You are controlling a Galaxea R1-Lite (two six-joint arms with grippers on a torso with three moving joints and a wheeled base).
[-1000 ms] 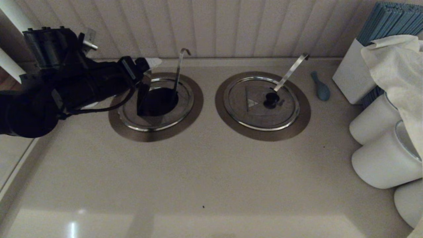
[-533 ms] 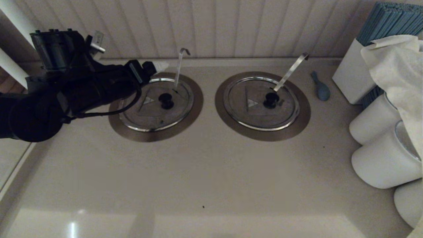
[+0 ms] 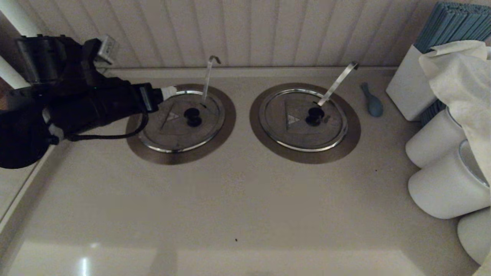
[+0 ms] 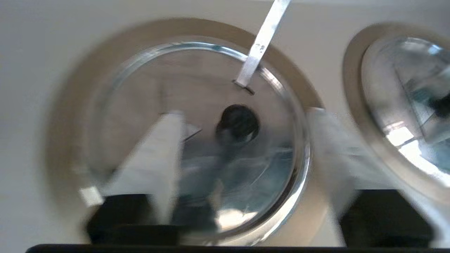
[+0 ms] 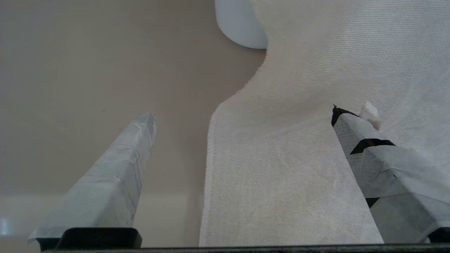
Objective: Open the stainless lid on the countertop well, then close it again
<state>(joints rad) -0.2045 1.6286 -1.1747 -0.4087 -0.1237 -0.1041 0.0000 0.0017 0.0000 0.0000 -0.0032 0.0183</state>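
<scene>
The stainless lid (image 3: 178,124) lies flat and shut on the countertop well, inside its bronze ring (image 3: 180,158). Its black knob (image 3: 192,116) and the thin hook-topped handle (image 3: 207,78) stand free of the gripper. My left gripper (image 3: 168,91) hovers at the lid's far-left rim and holds nothing. In the left wrist view it (image 4: 244,114) is open, its white fingers (image 4: 154,158) spread wide above the lid (image 4: 197,91), with the knob (image 4: 239,121) showing between them. My right gripper (image 5: 242,114) is open over a white cloth (image 5: 299,158) and does not show in the head view.
The twin lid (image 3: 303,132) with the wide strip handle (image 3: 337,82) sits shut on the right well. A blue spoon (image 3: 372,101) lies beyond it. A white box (image 3: 406,88), a draped cloth (image 3: 460,76) and white cylinders (image 3: 441,188) crowd the right edge.
One second ago the lid was tilted up with the dark well showing. It has since dropped flat and shut. My left gripper has pulled back to the left, away from the knob.
</scene>
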